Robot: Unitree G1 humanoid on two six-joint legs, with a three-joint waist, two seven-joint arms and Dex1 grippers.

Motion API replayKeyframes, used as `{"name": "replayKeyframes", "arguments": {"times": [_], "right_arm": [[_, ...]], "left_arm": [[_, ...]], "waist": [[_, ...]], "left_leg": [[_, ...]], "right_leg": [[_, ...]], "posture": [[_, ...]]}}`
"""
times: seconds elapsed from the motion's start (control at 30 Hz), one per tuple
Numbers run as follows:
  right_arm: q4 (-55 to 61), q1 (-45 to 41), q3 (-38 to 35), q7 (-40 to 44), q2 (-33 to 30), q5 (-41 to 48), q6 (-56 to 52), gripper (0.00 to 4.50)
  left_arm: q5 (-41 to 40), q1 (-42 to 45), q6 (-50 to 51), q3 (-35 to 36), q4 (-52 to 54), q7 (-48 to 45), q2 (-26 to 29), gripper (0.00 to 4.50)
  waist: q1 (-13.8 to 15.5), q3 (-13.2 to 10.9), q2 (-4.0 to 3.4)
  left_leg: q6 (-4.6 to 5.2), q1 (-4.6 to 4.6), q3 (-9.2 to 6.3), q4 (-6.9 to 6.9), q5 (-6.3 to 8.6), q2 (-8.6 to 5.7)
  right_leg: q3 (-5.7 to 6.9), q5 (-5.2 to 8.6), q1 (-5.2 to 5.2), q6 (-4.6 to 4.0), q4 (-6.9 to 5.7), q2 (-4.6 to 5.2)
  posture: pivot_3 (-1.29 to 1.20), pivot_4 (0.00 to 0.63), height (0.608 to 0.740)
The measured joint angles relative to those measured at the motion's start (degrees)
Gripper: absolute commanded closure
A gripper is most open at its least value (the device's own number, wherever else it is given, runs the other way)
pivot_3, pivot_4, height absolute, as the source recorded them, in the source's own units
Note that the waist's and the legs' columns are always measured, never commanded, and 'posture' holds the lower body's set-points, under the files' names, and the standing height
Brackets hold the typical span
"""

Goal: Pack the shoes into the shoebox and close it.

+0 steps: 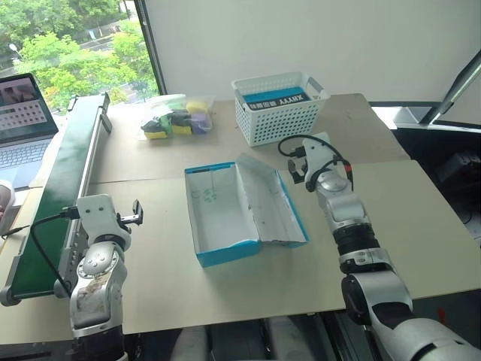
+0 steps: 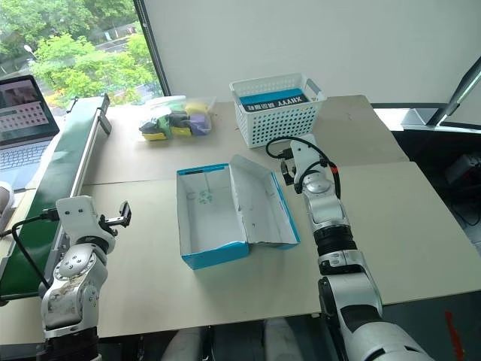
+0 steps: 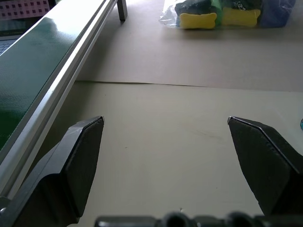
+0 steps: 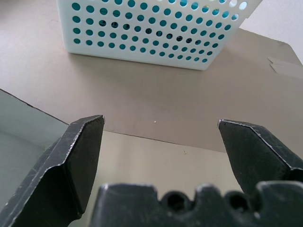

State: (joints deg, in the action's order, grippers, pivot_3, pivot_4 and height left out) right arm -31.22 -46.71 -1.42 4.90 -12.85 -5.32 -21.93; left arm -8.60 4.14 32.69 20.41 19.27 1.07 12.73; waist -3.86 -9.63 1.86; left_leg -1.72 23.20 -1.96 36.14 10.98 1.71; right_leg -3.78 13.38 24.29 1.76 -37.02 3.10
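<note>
The bright blue shoebox (image 1: 225, 254) lies open in the middle of the table, its white inside bare. Its hinged lid (image 1: 272, 204) is folded out at a slant to the right. The shoes are out of view. My right gripper (image 1: 319, 161) hovers open just past the lid's far right corner, pointing at the white basket, with nothing between its fingers (image 4: 78, 156). Well left of the box, my left gripper (image 1: 102, 203) is open over bare table beside the green conveyor, and its fingers (image 3: 80, 156) are also empty.
A white lattice basket (image 1: 276, 120) holding a blue box stands at the back, close ahead of the right gripper. A clear bag of coloured items (image 1: 174, 117) lies at the back left. A green conveyor (image 1: 64, 169) runs along the left edge, with a laptop (image 1: 22, 124) beyond it.
</note>
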Motion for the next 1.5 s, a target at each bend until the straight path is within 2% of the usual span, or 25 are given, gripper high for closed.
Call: {"name": "replayKeyframes", "arguments": {"times": [0.13, 0.23, 0.37, 0.5, 0.67, 0.77, 0.9, 1.17, 1.5], "right_arm": [[3.25, 0.55, 0.18, 1.08, 0.70, 0.45, -1.32, 0.00], [12.14, -0.45, 1.40, 7.55, 2.93, 4.69, -2.43, 0.00], [27.54, -6.09, 5.09, 20.40, 6.02, 16.34, -11.52, 0.00], [39.68, -5.25, 14.07, 33.93, 4.88, 24.58, -17.32, 0.00], [40.03, 0.54, 25.71, 43.33, 0.75, 24.39, -17.17, 0.00], [37.12, 1.96, 30.89, 42.89, 0.58, 19.26, -13.20, 0.00], [31.50, 4.81, 32.44, 39.28, 2.48, 14.27, -8.87, 0.00], [30.59, 5.41, 30.46, 37.78, 5.36, 13.44, -8.57, 0.00], [29.40, 5.41, 29.62, 38.23, 5.60, 13.33, -8.57, 0.00]], "left_arm": [[-0.49, 0.08, -0.31, 0.97, -0.70, -0.21, 0.77, 0.03], [-2.07, 0.33, -1.66, 5.43, -1.21, -0.82, 2.47, 0.03], [-4.71, -2.69, -2.07, 10.41, 0.08, -3.71, 5.92, 0.03], [-7.46, -9.61, -2.43, 16.08, 0.33, -6.96, 7.60, 0.03], [-10.69, -14.62, -2.19, 23.67, -0.22, -10.79, 11.69, 0.03], [-12.09, -16.36, -2.18, 25.96, -1.38, -13.21, 14.04, 0.03], [-13.26, -17.33, -2.08, 25.89, -1.40, -14.29, 14.04, 0.03], [-14.25, -18.55, -1.48, 25.58, 1.37, -13.60, 12.63, 0.03], [-14.25, -18.46, -1.30, 24.50, 1.65, -12.58, 12.07, 0.03]], "waist": [[-0.17, 0.00, 0.00], [-0.88, -0.01, -0.01], [-1.32, -0.02, -0.02], [-0.63, 0.12, 0.31], [0.46, 0.12, 0.53], [0.39, 0.12, 0.53], [0.42, 0.15, 0.58], [0.36, 0.15, 0.59], [0.37, 0.15, 0.60]], "left_leg": [[0.00, 0.04, 0.00, -0.01, 0.00, 0.02], [0.00, 0.03, 0.04, -0.04, 0.01, 0.11], [0.04, 0.05, 0.01, -0.08, 0.04, 0.14], [0.08, -0.03, -0.07, -0.04, 0.12, 0.12], [0.08, -0.01, -0.08, 0.18, 0.11, 0.12], [0.08, -0.11, 0.00, 0.14, 0.12, 0.16], [0.07, -0.02, 0.00, 0.09, 0.12, 0.16], [0.06, -0.06, -0.01, 0.08, 0.13, 0.18], [0.06, -0.04, -0.01, 0.08, 0.13, 0.17]], "right_leg": [[-0.01, 0.00, 0.08, -0.01, -0.02, -0.01], [-0.06, -0.01, 0.14, -0.02, -0.06, -0.08], [-0.03, -0.01, 0.17, -0.02, -0.05, -0.09], [0.10, 0.01, -0.02, -0.02, 0.11, -0.02], [0.18, 0.04, -0.02, -0.08, 0.06, 0.01], [0.18, 0.08, -0.01, -0.13, 0.05, 0.00], [0.18, 0.09, 0.05, -0.14, 0.04, 0.00], [0.16, 0.07, 0.05, -0.14, 0.01, -0.02], [0.16, 0.08, 0.05, -0.14, 0.02, -0.02]], "posture": [[0.00, 0.150, 0.730], [0.00, 0.150, 0.730], [0.00, 0.150, 0.730], [0.00, 0.150, 0.730], [0.00, 0.150, 0.730], [0.00, 0.150, 0.730], [0.00, 0.150, 0.730], [0.00, 0.150, 0.730], [0.00, 0.150, 0.730]]}}
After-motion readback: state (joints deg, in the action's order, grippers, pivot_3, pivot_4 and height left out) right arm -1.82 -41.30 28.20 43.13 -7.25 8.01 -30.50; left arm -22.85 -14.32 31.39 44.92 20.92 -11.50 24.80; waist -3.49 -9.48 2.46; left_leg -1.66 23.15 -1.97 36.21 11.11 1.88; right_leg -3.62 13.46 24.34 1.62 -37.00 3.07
